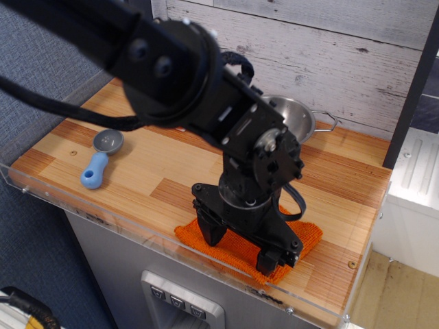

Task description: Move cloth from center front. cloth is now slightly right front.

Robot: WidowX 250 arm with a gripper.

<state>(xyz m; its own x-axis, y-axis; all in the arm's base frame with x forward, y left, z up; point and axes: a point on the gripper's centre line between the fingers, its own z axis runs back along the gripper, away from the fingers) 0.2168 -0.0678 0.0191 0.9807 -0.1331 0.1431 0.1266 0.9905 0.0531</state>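
The orange cloth [302,236] lies flat on the wooden tabletop [137,178] at its front edge, somewhat right of centre, close behind the clear plastic lip [103,218] that runs along the front. Most of the cloth is covered by the black arm; its right corner and a strip along its front edge show. The end effector [245,245] points down onto the cloth with its two dark fingers spread apart, one at the cloth's left part and the other [273,259] near its front right edge; both tips appear to rest on or just above the fabric, and nothing is pinched between them, so the end effector is open. Whether the tips press into the knit cannot be made out. Behind the arm, at the back right of the tabletop and against the whitewashed plank wall [329,55], stands a steel bowl [298,116] with a small wire handle sticking out on its right side. The arm hides most of the bowl, and the visible sliver of its inside shows only bare metal; what the hidden part holds cannot be told. The bowl is well apart from the cloth. At the left side of the tabletop lies a blue-handled scoop [100,159], its grey round cup facing up and looking empty, handle pointing toward the front.
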